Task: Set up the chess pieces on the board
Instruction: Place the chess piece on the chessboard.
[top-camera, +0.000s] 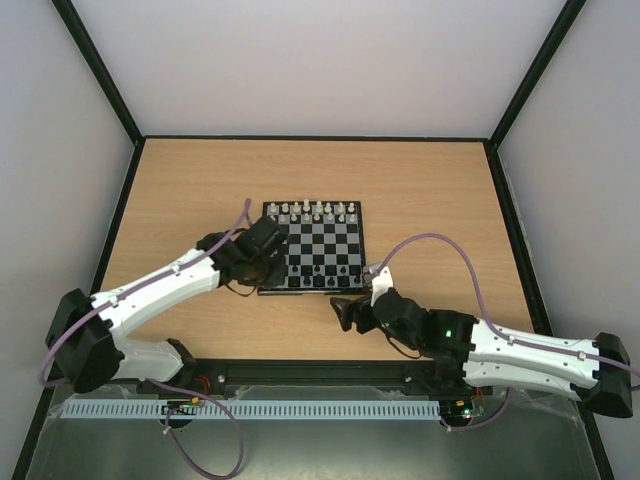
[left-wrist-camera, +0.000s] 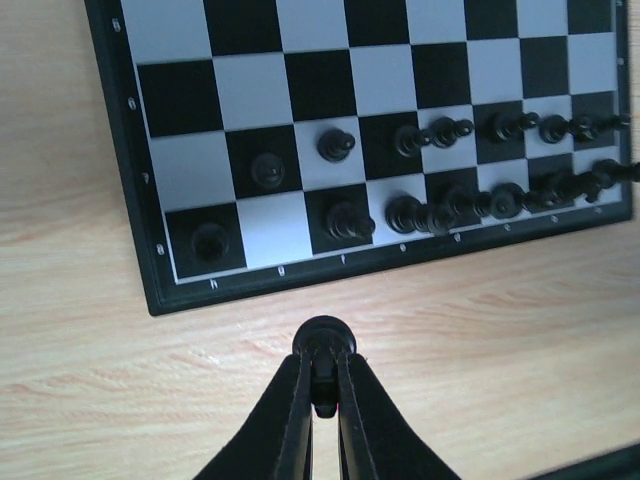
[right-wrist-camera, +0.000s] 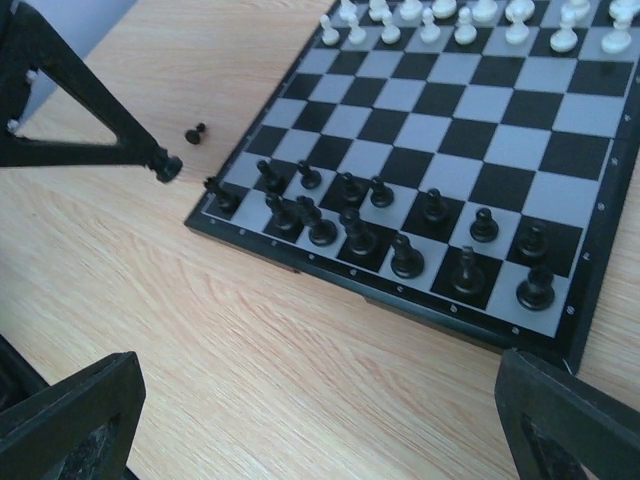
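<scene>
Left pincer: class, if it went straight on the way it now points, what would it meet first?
Probably the board's near frame, just ahead of the left pincer and the black piece it grips; depth is unclear.

Bright, even, diffuse light — shadows soft and short; in the left wrist view the far-right chess pieces (left-wrist-camera: 560, 185) blur.

Left hand (left-wrist-camera: 322, 362), right hand (top-camera: 342, 306): black; arms (top-camera: 150, 290) white-shelled, lilac cables (top-camera: 440, 240).

We see a light wooden table (top-camera: 420, 190) with a black rim (top-camera: 310, 138), pale plain walls (top-camera: 320, 60) on three sides, and soft, even light.
</scene>
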